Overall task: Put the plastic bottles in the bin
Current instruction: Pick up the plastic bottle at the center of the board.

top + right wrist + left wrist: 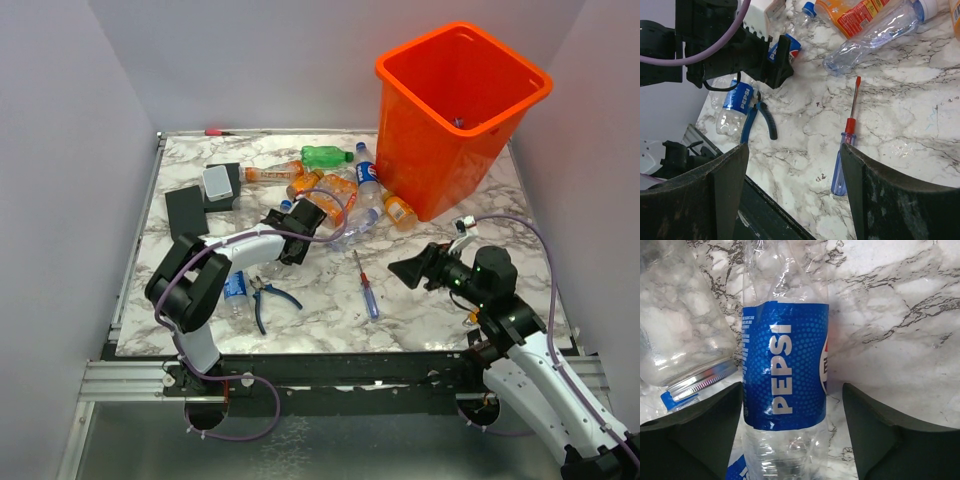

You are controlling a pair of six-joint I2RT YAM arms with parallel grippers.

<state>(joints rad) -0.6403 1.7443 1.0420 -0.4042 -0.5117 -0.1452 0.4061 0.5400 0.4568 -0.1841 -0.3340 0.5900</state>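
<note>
Straddling a Pepsi bottle (785, 365) lying on the counter (900, 315) with the left fingers (690, 430) released, not yet clamping it. Hovering near the screwdriver (845, 145) with the right fingers (695, 200) released and empty.

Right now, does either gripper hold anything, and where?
Nothing is held. The left gripper straddles a Pepsi bottle at its label, jaws not closed; the right gripper is open, empty.
</note>
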